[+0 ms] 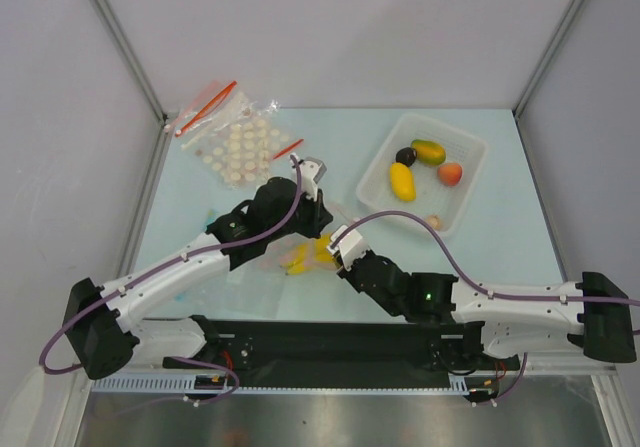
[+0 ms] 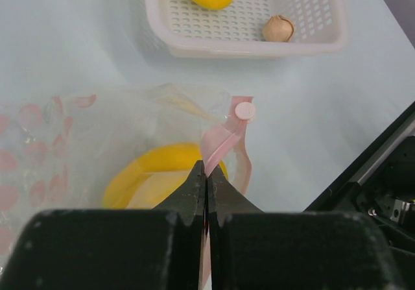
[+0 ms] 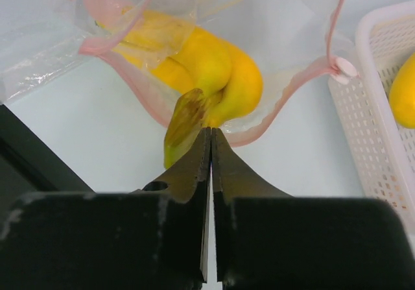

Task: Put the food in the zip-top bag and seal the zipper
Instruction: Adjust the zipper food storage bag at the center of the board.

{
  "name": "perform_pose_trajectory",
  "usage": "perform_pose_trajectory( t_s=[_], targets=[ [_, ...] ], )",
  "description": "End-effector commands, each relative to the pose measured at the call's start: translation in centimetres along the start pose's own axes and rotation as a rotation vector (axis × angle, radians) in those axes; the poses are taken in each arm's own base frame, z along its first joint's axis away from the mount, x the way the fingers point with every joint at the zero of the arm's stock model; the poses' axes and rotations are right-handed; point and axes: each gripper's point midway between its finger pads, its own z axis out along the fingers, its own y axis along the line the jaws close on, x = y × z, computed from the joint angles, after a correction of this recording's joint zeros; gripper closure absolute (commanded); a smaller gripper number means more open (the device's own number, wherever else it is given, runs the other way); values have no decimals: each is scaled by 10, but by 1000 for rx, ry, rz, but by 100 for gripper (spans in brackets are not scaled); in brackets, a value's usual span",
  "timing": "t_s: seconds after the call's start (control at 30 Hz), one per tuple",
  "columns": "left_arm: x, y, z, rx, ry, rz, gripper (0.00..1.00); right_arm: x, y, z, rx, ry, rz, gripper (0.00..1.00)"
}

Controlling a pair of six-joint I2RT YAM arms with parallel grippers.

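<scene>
The zip-top bag lies on the table in front of the arms, its mouth open. The yellow banana bunch lies mostly inside, its green stem sticking out over the lower lip. My left gripper is shut on the pink zipper and holds that edge up; it also shows in the top view. My right gripper is shut, tips touching the banana's stem end at the mouth; it also shows in the top view. The mango, peach, dark purple piece and beige piece lie in the basket.
The white perforated basket stands at the back right and also holds a plain yellow fruit. A clear bag of cream discs with red strips lies at the back left. The zipper's round slider sits near the basket wall.
</scene>
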Motion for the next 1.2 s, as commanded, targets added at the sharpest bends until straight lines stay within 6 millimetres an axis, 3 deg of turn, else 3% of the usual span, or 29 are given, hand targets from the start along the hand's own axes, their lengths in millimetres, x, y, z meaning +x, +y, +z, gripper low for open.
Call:
perform_pose_trajectory(
  t_s=[0.0,0.03,0.07,0.17,0.43,0.67,0.8,0.9,1.0,1.07,1.17],
  targets=[
    [-15,-26,-3,123,-44,-25,100,-6,-2,3,20,-23,25,98],
    [-15,-28,-4,133,-42,-27,100,-6,-1,4,17,-19,26,96],
    [-16,-28,-5,133,-46,-27,100,-5,0,5,13,-14,22,85],
    [-18,-19,-5,84,-60,-25,100,-5,5,5,-15,-15,24,67],
    [-24,7,-6,-40,-106,-58,99,-7,20,2,-107,-30,27,57],
    [-23,1,-6,-6,-106,-59,99,-6,33,9,-139,-28,15,49],
    [-21,-5,-6,27,-99,-64,99,0,23,18,-52,3,26,47],
    [-22,-8,-7,42,-101,-66,99,2,17,24,-15,19,40,48],
    [-23,-8,-8,46,-105,-65,99,10,10,29,15,59,40,64],
    [-22,-8,-9,46,-105,-65,99,11,6,30,32,68,48,82],
    [-21,-11,-7,63,-97,-67,99,8,1,29,55,54,60,98]
  ],
)
